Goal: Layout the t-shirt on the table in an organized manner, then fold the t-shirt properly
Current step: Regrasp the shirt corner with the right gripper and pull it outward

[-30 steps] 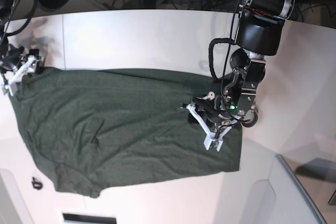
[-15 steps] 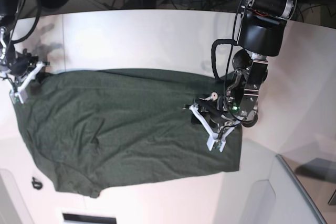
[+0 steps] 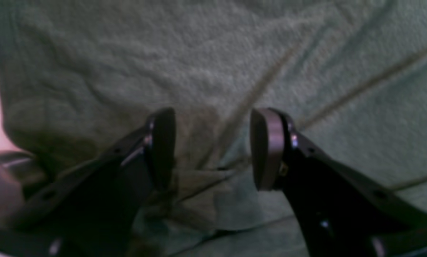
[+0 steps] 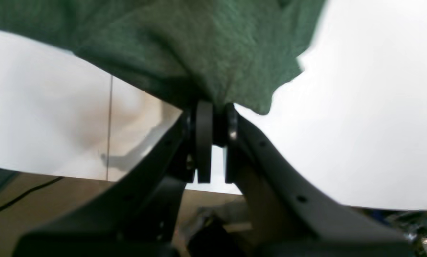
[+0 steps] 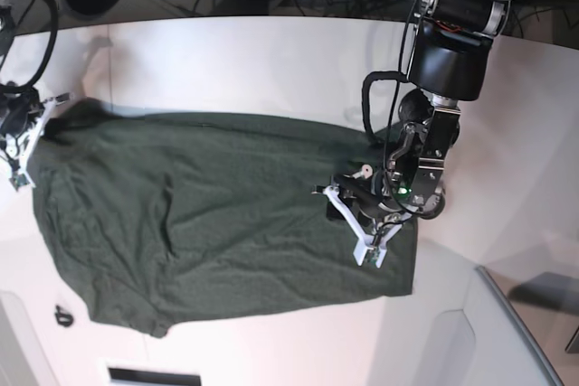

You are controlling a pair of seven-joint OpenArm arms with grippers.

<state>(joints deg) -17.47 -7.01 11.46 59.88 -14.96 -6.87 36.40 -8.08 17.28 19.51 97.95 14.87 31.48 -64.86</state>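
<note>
Across the white surface (image 5: 271,51) the dark green t-shirt (image 5: 208,214) lay spread but rumpled, soft, light cloth best gripped at corners or hems. Right claw (image 4: 213,117) pinched its edge; left claw (image 3: 213,146) hovered spread above it.

There was one dark green, soft cloth t-shirt (image 5: 208,214), one large white smooth table (image 5: 244,65), two black robot arms with two grippers (image 5: 353,223) (image 5: 23,146), and one small dark ring (image 5: 61,316) near the table's edge
</note>
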